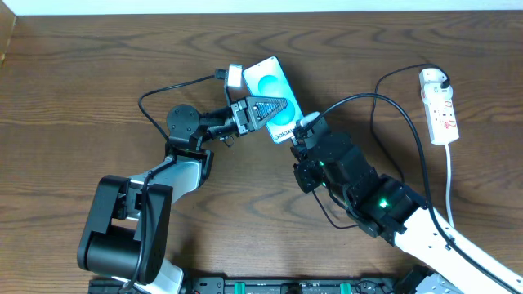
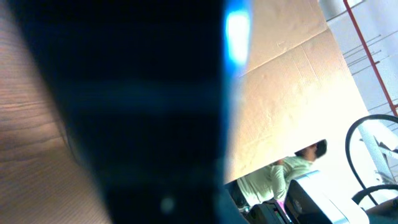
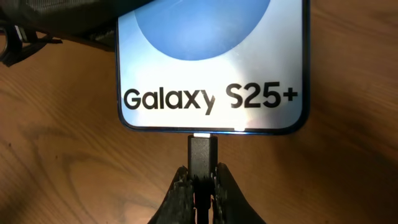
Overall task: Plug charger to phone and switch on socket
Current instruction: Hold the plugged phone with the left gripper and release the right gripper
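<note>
The phone [image 1: 270,82] is held tilted above the wood table, its blue screen reading "Galaxy S25+" in the right wrist view [image 3: 211,62]. My left gripper [image 1: 263,110] is shut on the phone's middle; in the left wrist view the phone is a dark blur [image 2: 143,112] filling the frame. My right gripper [image 1: 304,131] is shut on the charger's black connector [image 3: 203,152], whose silver tip meets the phone's bottom edge. The charger's thin black cable [image 1: 384,98] loops to a white plug in the socket [image 1: 439,106], a white strip at the far right. Its switch state is too small to tell.
The socket's thick white cord [image 1: 449,171] runs toward the front right. A thin black wire [image 1: 155,94] loops left of the left arm. A cardboard wall [image 2: 292,93] and a seated person [image 2: 280,174] show beyond the table in the left wrist view.
</note>
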